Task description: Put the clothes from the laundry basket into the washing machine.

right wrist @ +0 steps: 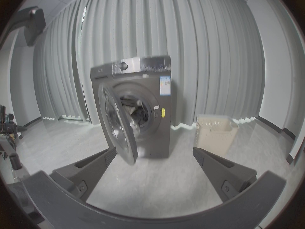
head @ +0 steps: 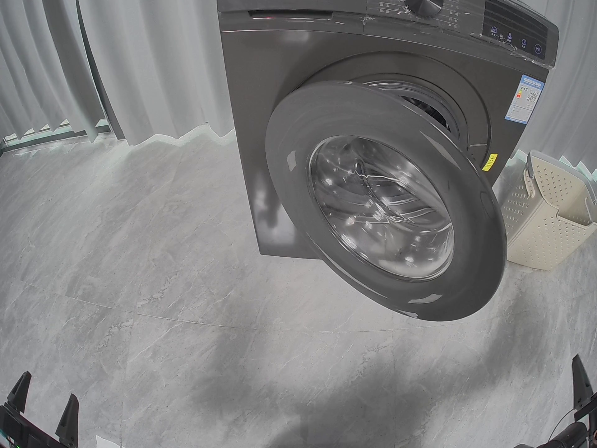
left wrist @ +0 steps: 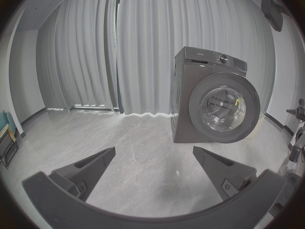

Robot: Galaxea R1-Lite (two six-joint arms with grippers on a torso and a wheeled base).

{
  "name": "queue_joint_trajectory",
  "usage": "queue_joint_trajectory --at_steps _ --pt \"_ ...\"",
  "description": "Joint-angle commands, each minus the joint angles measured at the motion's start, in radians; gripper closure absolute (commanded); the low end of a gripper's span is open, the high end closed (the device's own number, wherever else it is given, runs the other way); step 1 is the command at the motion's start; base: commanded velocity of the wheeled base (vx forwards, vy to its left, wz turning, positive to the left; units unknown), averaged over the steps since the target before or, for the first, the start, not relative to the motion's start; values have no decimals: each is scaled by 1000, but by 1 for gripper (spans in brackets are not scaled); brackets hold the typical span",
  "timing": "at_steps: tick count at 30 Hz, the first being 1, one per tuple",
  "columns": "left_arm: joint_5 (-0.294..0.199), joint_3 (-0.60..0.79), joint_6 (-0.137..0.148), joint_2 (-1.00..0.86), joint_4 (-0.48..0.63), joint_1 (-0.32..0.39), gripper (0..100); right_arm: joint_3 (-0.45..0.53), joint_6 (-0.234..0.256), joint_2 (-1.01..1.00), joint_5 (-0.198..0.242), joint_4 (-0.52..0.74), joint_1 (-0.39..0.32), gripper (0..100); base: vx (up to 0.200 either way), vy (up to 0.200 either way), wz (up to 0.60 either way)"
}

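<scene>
The grey washing machine (head: 292,51) stands ahead, its round door (head: 385,200) swung open toward me. In the right wrist view the door (right wrist: 117,124) hangs wide and something dark lies in the drum (right wrist: 139,112). A cream laundry basket (head: 550,213) sits on the floor to the right of the machine; I see no clothes over its rim (right wrist: 216,120). My left gripper (head: 45,393) is low at the front left, open and holding nothing (left wrist: 152,150). My right gripper (right wrist: 154,150) is low at the front right, also open and holding nothing.
Pale marble-look floor (head: 137,238) spreads wide between me and the machine. White curtains (head: 143,51) line the back wall. The open door juts out over the floor in front of the drum.
</scene>
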Motion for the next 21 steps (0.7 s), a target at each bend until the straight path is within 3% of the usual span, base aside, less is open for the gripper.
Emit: queue_joint_trajectory --at_steps 1,4,9,12,13,16,17,18,21 --pt "-19 14 2 -20 0 2 0 -85 6 119 27 -38 17 0 0 0 0" --pt "-42 14 10 -20 0 2 0 -64 8 198 67 -38 60 0 0 -133 0" --pt "-42 14 12 -20 0 2 0 -79 5 303 87 -49 108 0 0 -200 0" --pt "-44 14 13 -20 0 2 0 -131 -6 411 149 -55 151 0 0 -200 0" --pt "-44 14 13 -20 0 2 0 -133 -6 414 153 -55 152 0 0 -200 0" --pt "-45 14 13 -20 0 2 0 -190 -20 503 235 -57 204 0 0 -200 0" --pt "-45 14 13 -20 0 2 0 -190 -20 503 235 -57 204 0 0 -200 0" --pt "-45 14 15 -20 0 2 0 -219 -21 553 266 -57 234 0 0 0 0" --pt "-45 14 15 -20 0 2 0 -269 -25 641 271 -58 272 0 0 0 0"
